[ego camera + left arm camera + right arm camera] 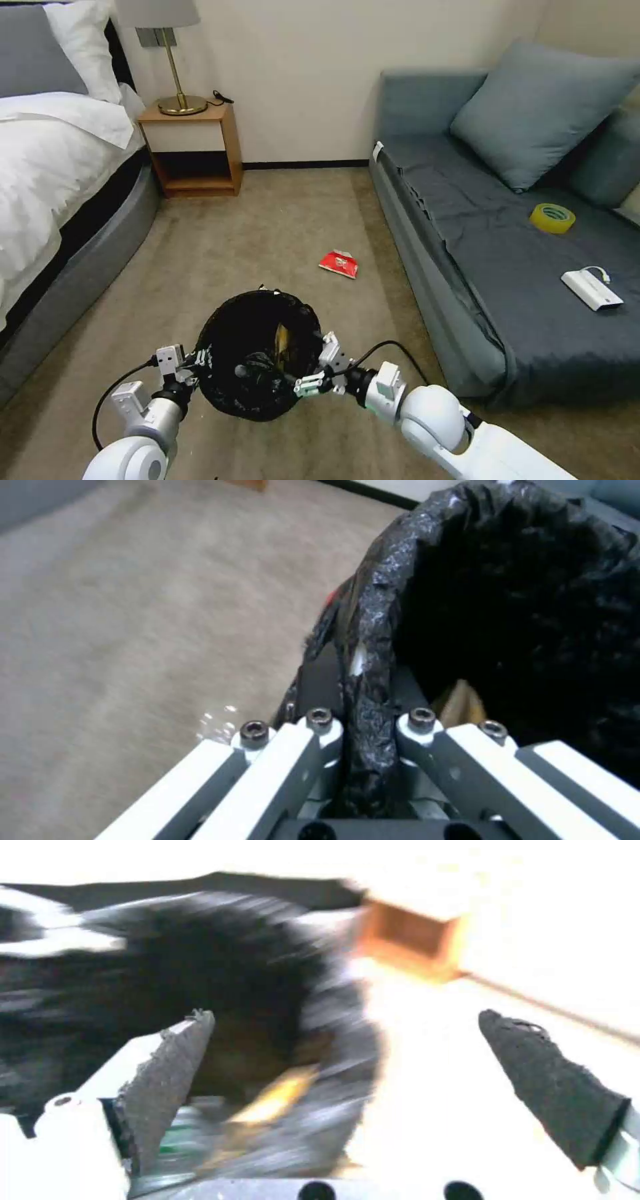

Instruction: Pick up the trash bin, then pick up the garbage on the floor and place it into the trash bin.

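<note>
The black mesh trash bin [257, 393] with its black liner stands in front of me on the carpet. My left gripper [193, 363] is shut on the bin's left rim; in the left wrist view its fingers [320, 725] pinch the liner-covered rim [373, 645]. My right gripper [315, 368] is open at the bin's right rim, its fingers [170, 1060] straddling the rim [347, 1040]. A brown-gold wrapper [282, 340] lies inside the bin, next to something with a green label [177, 1137]. A flat red packet [339, 264] of garbage lies on the carpet beyond the bin.
A bed [60, 167] runs along the left. A wooden nightstand [193, 143] with a lamp stands at the far wall. On the right is a grey sofa [507, 267] carrying a yellow tape roll [552, 218] and a white box [591, 289]. Open carpet lies between them.
</note>
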Controlling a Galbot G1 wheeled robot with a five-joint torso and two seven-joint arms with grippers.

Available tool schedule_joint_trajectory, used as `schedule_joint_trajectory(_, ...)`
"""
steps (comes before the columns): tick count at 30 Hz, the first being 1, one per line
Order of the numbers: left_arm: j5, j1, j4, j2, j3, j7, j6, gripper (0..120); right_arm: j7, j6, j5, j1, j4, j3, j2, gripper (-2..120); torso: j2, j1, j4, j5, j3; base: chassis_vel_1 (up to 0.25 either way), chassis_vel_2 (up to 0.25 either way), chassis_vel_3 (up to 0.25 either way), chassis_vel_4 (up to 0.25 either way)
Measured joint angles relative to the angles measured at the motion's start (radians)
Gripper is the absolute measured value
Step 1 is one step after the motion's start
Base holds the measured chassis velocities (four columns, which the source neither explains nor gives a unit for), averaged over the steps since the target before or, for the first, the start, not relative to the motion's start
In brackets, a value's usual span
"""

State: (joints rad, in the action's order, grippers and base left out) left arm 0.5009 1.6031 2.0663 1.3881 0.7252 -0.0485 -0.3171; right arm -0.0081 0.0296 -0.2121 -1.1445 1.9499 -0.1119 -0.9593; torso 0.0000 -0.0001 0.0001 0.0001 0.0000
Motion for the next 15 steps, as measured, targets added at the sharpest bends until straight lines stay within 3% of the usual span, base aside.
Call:
schedule_joint_trajectory(4, -0.005, -0.013, 0.006, 0.001, 0.013, 0.006, 0.006, 4, 0.117, 0.062, 0.086, -0.104, 0.051, 0.108, -0.020, 100, 0.000, 0.000, -0.0003, 0.0001, 0.000, 0.000, 0.000, 0.000, 0.000)
schedule_joint_trajectory(15, -0.026, -0.016, 0.012, 0.022, 0.019, 0.045, 0.028, 4, 0.168, 0.064, 0.089, -0.267, 0.146, 0.303, -0.115, 100, 0.000, 0.000, -0.0002, -0.0001, 0.000, 0.000, 0.000, 0.000, 0.000)
